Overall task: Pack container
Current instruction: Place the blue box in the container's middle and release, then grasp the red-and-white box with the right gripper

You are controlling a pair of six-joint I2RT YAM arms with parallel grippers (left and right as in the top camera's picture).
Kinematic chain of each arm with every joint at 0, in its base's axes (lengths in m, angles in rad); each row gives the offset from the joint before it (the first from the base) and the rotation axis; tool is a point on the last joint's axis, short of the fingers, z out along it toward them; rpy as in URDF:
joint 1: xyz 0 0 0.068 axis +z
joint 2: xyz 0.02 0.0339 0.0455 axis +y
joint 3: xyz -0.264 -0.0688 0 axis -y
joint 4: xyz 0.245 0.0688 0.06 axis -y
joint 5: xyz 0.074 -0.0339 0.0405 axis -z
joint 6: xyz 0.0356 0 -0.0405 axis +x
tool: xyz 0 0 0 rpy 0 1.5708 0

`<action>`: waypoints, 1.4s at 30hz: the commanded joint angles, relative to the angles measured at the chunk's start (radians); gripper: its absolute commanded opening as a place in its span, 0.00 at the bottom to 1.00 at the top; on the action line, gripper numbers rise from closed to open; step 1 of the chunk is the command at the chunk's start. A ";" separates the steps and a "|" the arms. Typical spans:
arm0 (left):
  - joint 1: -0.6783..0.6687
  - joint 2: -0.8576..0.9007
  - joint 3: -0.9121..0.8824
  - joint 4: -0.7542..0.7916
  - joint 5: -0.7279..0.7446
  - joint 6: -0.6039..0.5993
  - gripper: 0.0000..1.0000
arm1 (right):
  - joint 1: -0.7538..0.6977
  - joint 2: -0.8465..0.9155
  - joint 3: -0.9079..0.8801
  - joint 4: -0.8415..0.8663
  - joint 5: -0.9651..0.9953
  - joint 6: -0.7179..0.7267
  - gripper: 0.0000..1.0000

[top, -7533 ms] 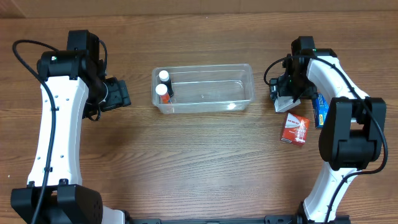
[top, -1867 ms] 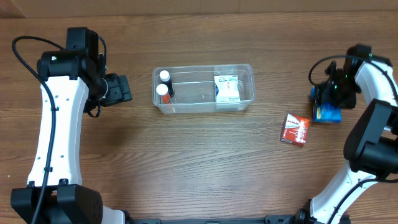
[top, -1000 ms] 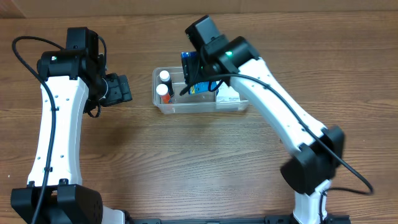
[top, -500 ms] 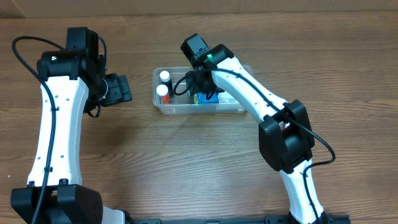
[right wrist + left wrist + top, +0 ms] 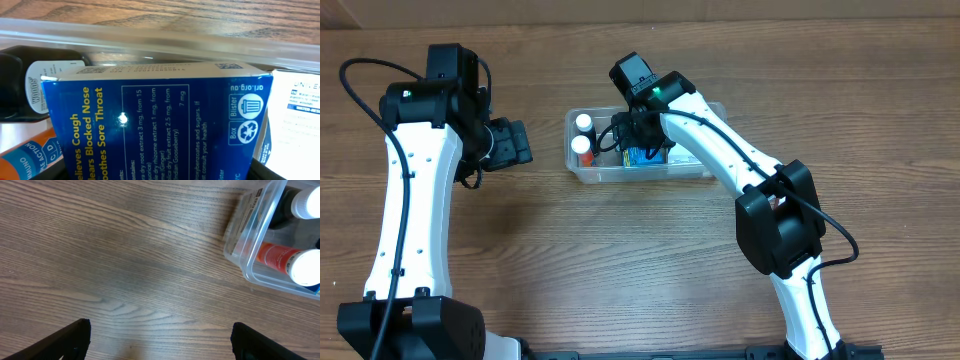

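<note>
Container: Your clear tub (image 5: 712, 118) sat on the wooden table (image 5: 620, 260) toward 12 o'clock from the table's middle in the overhead view, long side running 9 to 3 o'clock.

Right gripper: You had the right gripper (image 5: 638, 148) down inside the tub, near its middle. Its dark fingers showed only at the lower corners of the wrist view, pressed against the two sides of the blue box (image 5: 160, 125), so it was clamped on that box.

Blue box: It filled most of the right wrist view, its printed face toward the camera, with the tub's far wall running across behind it. You could not tell from these views whether it touched the tub floor.

Bottles: A dark bottle (image 5: 282, 204) and an orange bottle (image 5: 274, 259), both white-capped, stood side by side at the tub's 9 o'clock end, the dark one toward 12 o'clock.

White box: A white box (image 5: 297, 115) lay just beside the blue box on its 3 o'clock side, partly hidden by your arm from overhead.

Left gripper: Your left gripper (image 5: 160, 325) hung over bare wood at 9 o'clock from the tub, near it but apart, fingers spread wide with nothing between them.
</note>
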 commanded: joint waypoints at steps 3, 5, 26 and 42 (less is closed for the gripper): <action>0.005 -0.018 0.000 -0.003 -0.006 0.016 0.91 | 0.002 -0.001 0.003 0.007 -0.026 0.002 0.67; 0.005 -0.018 0.000 -0.003 -0.006 0.016 0.91 | 0.002 -0.001 0.003 0.007 -0.026 0.002 0.78; 0.005 -0.018 0.000 -0.006 -0.006 0.024 0.91 | -0.299 -0.542 0.005 -0.300 0.325 0.111 1.00; 0.005 -0.017 0.000 0.001 -0.006 0.024 0.91 | -0.594 -0.544 -0.683 -0.087 0.123 0.028 1.00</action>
